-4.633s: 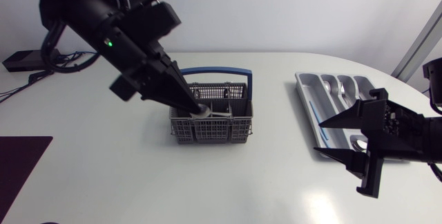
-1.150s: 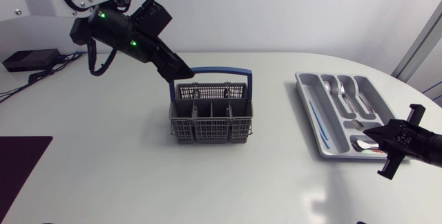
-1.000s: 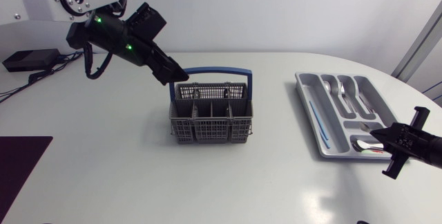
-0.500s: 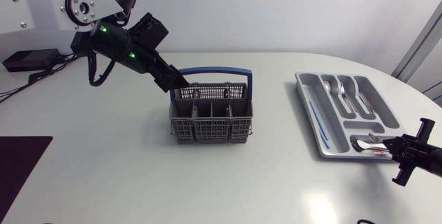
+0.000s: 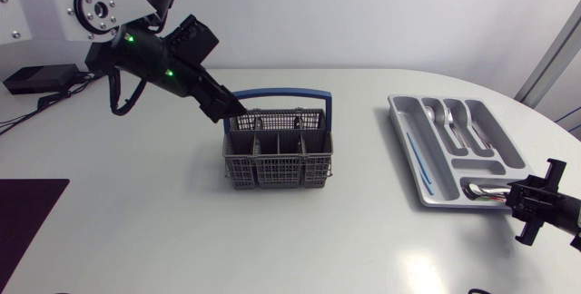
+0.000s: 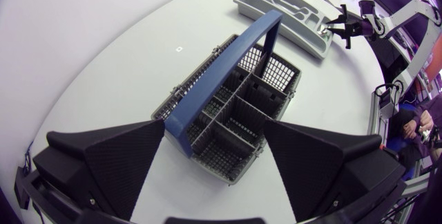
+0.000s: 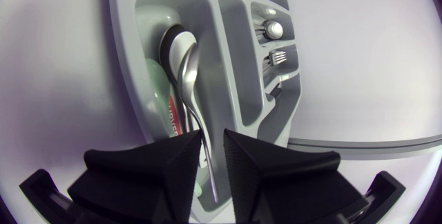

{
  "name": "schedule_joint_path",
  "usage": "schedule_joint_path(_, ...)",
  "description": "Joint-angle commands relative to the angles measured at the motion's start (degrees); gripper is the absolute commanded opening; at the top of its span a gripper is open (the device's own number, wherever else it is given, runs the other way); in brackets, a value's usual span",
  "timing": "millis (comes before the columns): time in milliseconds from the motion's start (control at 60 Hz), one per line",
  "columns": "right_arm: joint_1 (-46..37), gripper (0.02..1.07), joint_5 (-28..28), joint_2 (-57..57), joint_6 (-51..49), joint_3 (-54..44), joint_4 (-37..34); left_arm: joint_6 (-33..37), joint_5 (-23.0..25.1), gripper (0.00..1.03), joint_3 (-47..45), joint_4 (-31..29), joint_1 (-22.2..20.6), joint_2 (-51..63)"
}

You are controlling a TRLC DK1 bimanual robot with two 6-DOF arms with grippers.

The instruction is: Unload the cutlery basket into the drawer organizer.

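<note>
White table [image 5: 136,230], seen from above. At its middle stands a grey mesh cutlery basket [image 5: 277,160] with a blue handle [image 5: 283,93], its compartments showing no cutlery. The left gripper [image 5: 232,107] hangs over the basket's back left corner, fingers spread wide. Well to the right lies a grey drawer organizer [image 5: 405,142] holding cutlery, including a spoon [image 7: 186,65]. The right gripper [image 5: 534,210] sits at its near end, fingers drawn close with a narrow gap.
</note>
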Motion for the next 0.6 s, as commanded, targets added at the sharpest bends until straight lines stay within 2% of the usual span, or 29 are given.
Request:
schedule_joint_path(0,0.82,0.58,0.47,0.08,-0.97,-1.58,0.53,-1.40,-0.33,1.00,-2.08,0.22,0.86,-1.64)
schedule_joint_path(100,0.90,0.68,0.47,-2.47,0.61,-2.46,0.53,-1.40,-0.33,1.00,-3.22,0.30,2.01,-2.87)
schedule_joint_path(217,0.90,0.98,0.38,-6.87,2.90,-2.72,-0.53,-1.22,-0.33,1.00,-4.98,0.57,3.68,-4.27)
schedule_joint_path(283,0.73,0.99,0.38,-9.50,3.69,-2.55,-3.16,-1.05,-0.33,1.00,-5.86,0.66,4.12,-4.89)
schedule_joint_path(400,0.20,0.99,-0.94,-16.36,5.09,-1.40,-11.95,-0.79,-0.33,1.00,-7.44,0.66,5.35,-5.85)
schedule_joint_path(583,3.54,0.99,-2.69,-29.98,14.50,0.27,-27.16,-0.52,-0.33,1.00,-11.22,1.89,6.84,-7.17)
